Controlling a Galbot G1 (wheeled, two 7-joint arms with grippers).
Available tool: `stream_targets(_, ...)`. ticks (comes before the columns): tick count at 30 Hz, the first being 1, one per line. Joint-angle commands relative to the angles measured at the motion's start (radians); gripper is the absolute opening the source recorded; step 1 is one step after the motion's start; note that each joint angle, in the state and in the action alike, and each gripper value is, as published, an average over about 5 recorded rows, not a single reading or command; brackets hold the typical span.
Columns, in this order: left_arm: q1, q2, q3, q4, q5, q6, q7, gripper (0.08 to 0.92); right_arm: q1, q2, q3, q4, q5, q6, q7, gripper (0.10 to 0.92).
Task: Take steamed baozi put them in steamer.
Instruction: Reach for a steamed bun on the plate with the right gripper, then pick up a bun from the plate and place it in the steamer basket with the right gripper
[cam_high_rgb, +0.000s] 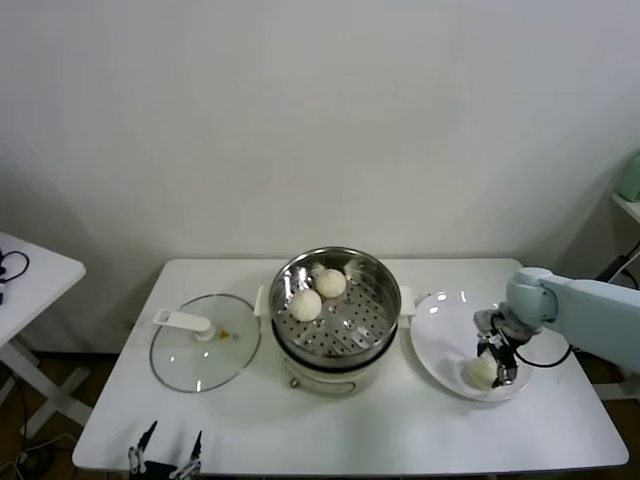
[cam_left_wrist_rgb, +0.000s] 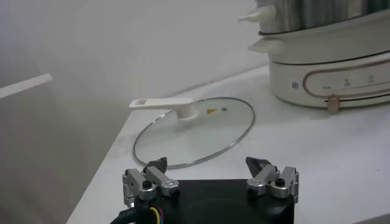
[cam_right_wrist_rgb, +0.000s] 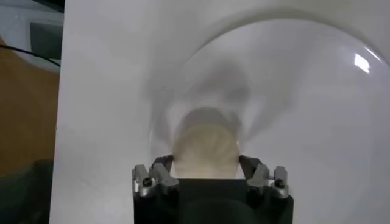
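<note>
At lower right of the head view, the right gripper (cam_high_rgb: 497, 365) straddles a bun (cam_high_rgb: 482, 371) on the plate (cam_high_rgb: 440, 330), jaws spread around its soft, light, easily dented sides.

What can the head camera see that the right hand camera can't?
Only the head view shows the steamer with two baozi inside, the glass lid on the table, and the left gripper parked at the near edge. Only the right wrist view shows the right gripper's fingers up close, either side of the bun. Both show the right gripper, the baozi it straddles, and the plate.
</note>
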Motion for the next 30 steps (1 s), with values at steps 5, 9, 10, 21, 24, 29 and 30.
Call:
stream_targets(5, 0.005, 0.005, 0.002, -0.007, 0.000, -0.001, -0.002, 0.823, 0.018, -0.004, 0.005, 0.007, -0.008, 0.008, -0.002, 0.656)
stream_targets(9, 0.008, 0.005, 0.000, -0.013, 0.000, -0.001, -0.002, 0.823, 0.101, -0.009, -0.035, 0.041, -0.012, 0.039, -0.018, 0.646)
stream_targets(10, 0.009, 0.005, 0.000, -0.014, 0.000, -0.001, -0.002, 0.823, 0.134, -0.009, -0.051, 0.053, -0.012, 0.052, -0.024, 0.645)
stream_targets(21, 0.016, 0.003, -0.009, -0.018, 0.002, -0.006, -0.004, 0.823, 0.630, 0.071, -0.288, 0.165, 0.104, 0.237, -0.086, 0.645)
stream_targets(24, 0.016, 0.002, -0.008, -0.022, 0.002, -0.004, -0.003, 0.823, 0.739, 0.112, -0.309, 0.196, 0.164, 0.280, -0.104, 0.645)
stream_targets(29, 0.015, -0.001, -0.004, -0.018, 0.004, -0.006, -0.003, 0.823, 0.863, 0.195, -0.285, 0.268, 0.219, 0.343, -0.119, 0.645)
stream_targets(30, 0.015, -0.002, -0.003, -0.016, 0.005, -0.007, -0.004, 0.823, 0.875, 0.214, -0.268, 0.281, 0.227, 0.355, -0.121, 0.645)
